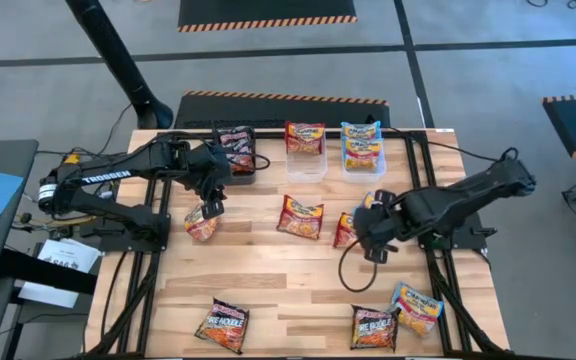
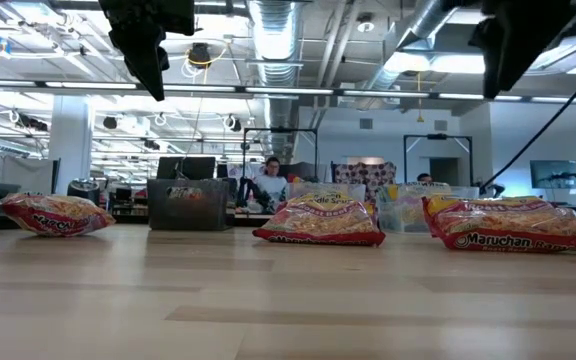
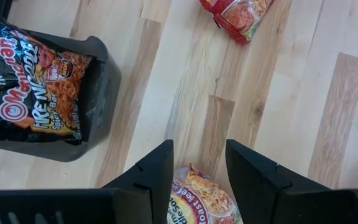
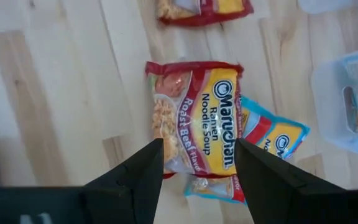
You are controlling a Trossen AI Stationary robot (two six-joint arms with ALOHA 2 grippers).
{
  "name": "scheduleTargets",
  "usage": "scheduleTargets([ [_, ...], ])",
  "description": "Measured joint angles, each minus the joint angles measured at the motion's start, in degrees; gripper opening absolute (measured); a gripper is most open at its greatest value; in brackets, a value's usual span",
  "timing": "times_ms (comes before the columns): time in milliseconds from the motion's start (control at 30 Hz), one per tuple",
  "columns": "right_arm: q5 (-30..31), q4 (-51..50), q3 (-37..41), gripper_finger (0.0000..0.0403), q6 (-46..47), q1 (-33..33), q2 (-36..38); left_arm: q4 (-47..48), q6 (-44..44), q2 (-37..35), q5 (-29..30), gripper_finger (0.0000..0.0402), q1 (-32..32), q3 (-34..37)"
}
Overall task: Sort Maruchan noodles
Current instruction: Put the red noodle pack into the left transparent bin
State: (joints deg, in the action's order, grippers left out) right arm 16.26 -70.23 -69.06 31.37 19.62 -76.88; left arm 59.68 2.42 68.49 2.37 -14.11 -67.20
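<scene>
The left gripper (image 3: 197, 180) has its two dark fingers spread with a clear gap and nothing clamped between them — it hangs above a red roast-beef packet (image 1: 201, 224) lying on the wooden table (image 1: 268, 275), just on the near side of the black bin (image 1: 236, 168). That black bin holds a dark Fire Noodle packet (image 3: 33, 81).

The right gripper (image 4: 197, 171) also stands parted, holding nothing, poised over a red-and-yellow Roast Beef Flavor packet (image 4: 194, 121) that lies on top of a blue-and-yellow packet (image 4: 278, 134); this pair sits to the right of the black bin, nearer the table's middle right.

Outward from there — another red packet (image 1: 300, 217) lies flat between the two grippers, right of the black bin and toward the table's centre. Beside the black bin, along the far edge, stand two clear bins: the nearer clear bin (image 1: 305, 165) carries a red packet, the farther clear bin (image 1: 362, 160) carries blue-and-yellow ones. At the near edge, well apart from the black bin, lie a dark packet (image 1: 222, 325) on the left, and on the right a second dark packet (image 1: 374, 328) just beside a blue-and-yellow packet (image 1: 417, 308).
</scene>
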Motion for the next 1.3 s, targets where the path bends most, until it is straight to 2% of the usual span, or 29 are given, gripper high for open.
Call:
scheduleTargets([
  [533, -5.12, -0.71, 0.01, 0.0213, -4.95, -2.30, -12.73, 1.59, -0.02, 0.00, 0.00, 0.0132, 0.00, 0.00],
  [700, -7.99, 5.73, 5.56, 0.0213, -6.07, -2.94, -12.34, 1.56, -0.02, 0.00, 0.00, 0.0132, 0.00, 0.00],
  [833, -7.58, 7.44, 10.12, 0.0213, -5.61, -3.74, -11.78, 1.55, -0.02, 0.00, 0.00, 0.0132, 0.00, 0.00],
  [1300, -6.91, 16.34, 17.21, 0.0212, -4.48, -7.78, -12.74, 0.92, -0.02, 0.00, -0.01, 0.0132, 0.00, 0.00],
])
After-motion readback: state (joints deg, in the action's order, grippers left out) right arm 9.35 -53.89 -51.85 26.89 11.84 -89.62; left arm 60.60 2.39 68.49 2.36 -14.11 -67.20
